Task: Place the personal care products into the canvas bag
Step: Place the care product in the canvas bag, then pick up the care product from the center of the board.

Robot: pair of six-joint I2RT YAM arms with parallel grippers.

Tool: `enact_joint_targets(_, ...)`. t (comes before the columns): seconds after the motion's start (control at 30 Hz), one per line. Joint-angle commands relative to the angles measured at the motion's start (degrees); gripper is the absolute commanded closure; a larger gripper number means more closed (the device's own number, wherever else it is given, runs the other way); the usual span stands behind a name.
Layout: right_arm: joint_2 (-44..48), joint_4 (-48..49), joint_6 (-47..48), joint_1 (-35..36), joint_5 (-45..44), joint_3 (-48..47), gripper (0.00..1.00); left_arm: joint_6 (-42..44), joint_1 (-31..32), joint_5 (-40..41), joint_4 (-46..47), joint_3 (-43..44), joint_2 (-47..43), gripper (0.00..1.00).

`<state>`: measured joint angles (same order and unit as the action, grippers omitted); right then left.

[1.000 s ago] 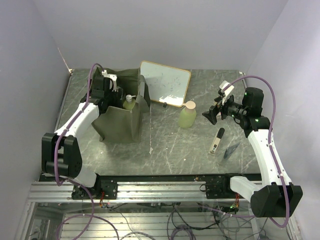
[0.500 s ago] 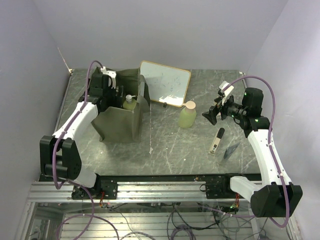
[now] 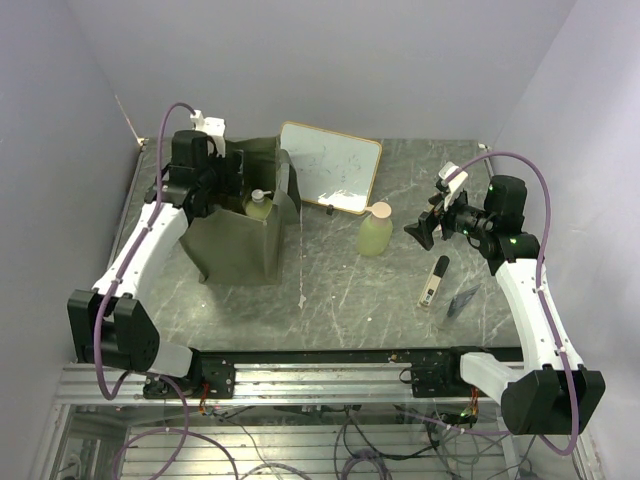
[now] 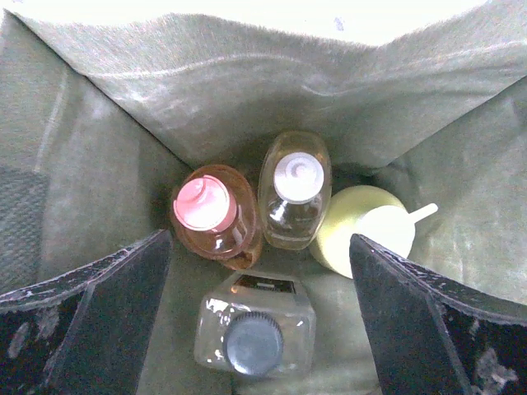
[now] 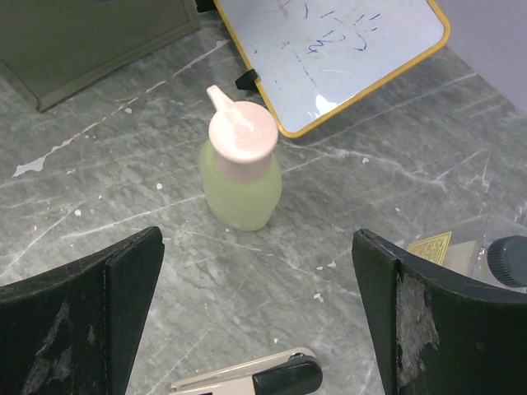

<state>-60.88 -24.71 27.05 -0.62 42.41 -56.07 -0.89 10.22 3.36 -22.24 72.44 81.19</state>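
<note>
The left gripper [image 4: 259, 247] hangs over the bag [image 3: 235, 245], jaws wide and holding nothing, likely because its load is delivered; four bottles stand upright and crowded on the bag floor: the orange bottle [image 4: 206, 210], the amber bottle [image 4: 294, 193], the yellow-green bottle [image 4: 366, 226] and a clear bottle [image 4: 255, 333]. The whiteboard [image 3: 335, 165] leans just to the right of the bag. The green bottle [image 5: 241, 177] stands on the table [image 3: 340, 290], well apart from the bag. The right gripper [image 5: 257, 247] faces it, jaws wide and empty, seemingly lined up for a grasp. A marker [image 3: 434, 282] and the second clear bottle [image 3: 462, 300] lie nearer that arm. Since a second ago the left gripper has lifted back from the bag mouth and spread wider; the right arm and the green bottle have not moved.
</note>
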Motion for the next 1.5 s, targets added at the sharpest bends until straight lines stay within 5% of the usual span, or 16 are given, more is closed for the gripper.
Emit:
enact_joint_targets(0.0,0.2,1.35,-0.41,0.19,-1.04,0.42,0.02,0.88,-0.37,-0.98,1.5,3.36,-3.18,0.01)
enact_joint_targets(0.6,-2.02,12.71,-13.42,-1.29,-36.4,0.04,0.0,4.16,-0.37,-14.94,-2.09,8.18,-11.36,0.02)
enact_joint_targets(1.0,-16.75,7.22,-10.48,-2.88,-39.66,-8.49,0.0,4.36,-0.37,-20.66,-2.04,5.66,-16.21,0.02)
enact_joint_targets(1.47,-28.35,0.98,-5.84,-6.91,-28.77,-15.09,0.1,4.55,-0.29,-22.2,-2.01,4.55,-17.03,0.02)
